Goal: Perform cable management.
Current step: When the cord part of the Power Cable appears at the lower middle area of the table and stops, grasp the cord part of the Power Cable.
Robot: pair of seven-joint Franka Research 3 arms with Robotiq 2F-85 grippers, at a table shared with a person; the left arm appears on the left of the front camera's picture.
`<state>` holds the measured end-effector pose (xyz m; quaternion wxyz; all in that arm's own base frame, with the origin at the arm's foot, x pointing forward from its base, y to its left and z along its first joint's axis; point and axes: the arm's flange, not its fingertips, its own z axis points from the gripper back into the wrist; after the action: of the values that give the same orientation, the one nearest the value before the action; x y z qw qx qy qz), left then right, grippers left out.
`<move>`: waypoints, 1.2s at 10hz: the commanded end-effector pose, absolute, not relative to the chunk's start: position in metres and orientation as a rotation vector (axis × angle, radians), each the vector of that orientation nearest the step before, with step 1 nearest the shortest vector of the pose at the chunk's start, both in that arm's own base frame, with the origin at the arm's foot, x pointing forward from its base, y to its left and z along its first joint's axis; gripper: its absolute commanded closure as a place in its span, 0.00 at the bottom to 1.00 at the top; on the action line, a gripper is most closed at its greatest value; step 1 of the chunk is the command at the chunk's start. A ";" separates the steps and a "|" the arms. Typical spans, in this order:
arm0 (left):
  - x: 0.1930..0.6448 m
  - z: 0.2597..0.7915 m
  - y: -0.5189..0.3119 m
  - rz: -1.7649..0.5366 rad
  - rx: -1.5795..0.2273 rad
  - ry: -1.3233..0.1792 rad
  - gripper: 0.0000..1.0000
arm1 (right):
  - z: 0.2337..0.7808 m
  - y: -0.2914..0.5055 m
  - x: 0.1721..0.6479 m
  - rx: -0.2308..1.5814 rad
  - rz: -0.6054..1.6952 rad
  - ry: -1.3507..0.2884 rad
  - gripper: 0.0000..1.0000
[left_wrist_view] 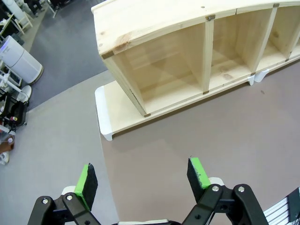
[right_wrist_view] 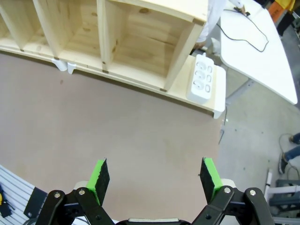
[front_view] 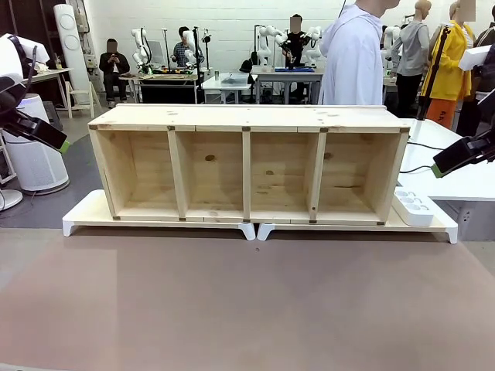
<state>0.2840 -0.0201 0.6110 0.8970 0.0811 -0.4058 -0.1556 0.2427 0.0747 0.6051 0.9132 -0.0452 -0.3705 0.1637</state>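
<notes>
Nearest me, both claws hung empty over the brown table (front_view: pixel 247 309). The left gripper (left_wrist_view: pixel 143 177) had its jaws spread wide, and so did the right gripper (right_wrist_view: pixel 154 177). Beyond them stood the shelf (front_view: pixel 247 162) on a white base (front_view: pixel 83 213), with the strip (right_wrist_view: pixel 202 78) on the base just beside the shelf's right end. The cable (right_wrist_view: pixel 243 40) lay looped on the white side table (right_wrist_view: pixel 262 68) behind. A person (front_view: pixel 352 58) stood at the far side.

Knotty wood shelf (front_view: pixel 247 116), matt brown table (front_view: pixel 232 301), white plastic power strip (front_view: pixel 415 207)
</notes>
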 end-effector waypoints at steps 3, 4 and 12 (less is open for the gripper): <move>0.286 0.611 -0.021 -0.324 0.176 -0.850 0.00 | 0.604 0.075 0.245 -0.095 0.346 -0.766 0.00; 0.286 0.611 -0.021 -0.324 0.176 -0.850 0.00 | 0.604 0.075 0.245 -0.095 0.346 -0.766 0.00; 0.286 0.611 -0.021 -0.324 0.176 -0.850 0.00 | 0.604 0.075 0.245 -0.095 0.346 -0.766 0.00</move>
<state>0.2840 -0.0201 0.6110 0.8969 0.0811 -0.4058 -0.1556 0.2427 0.0747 0.6051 0.9132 -0.0452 -0.3705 0.1638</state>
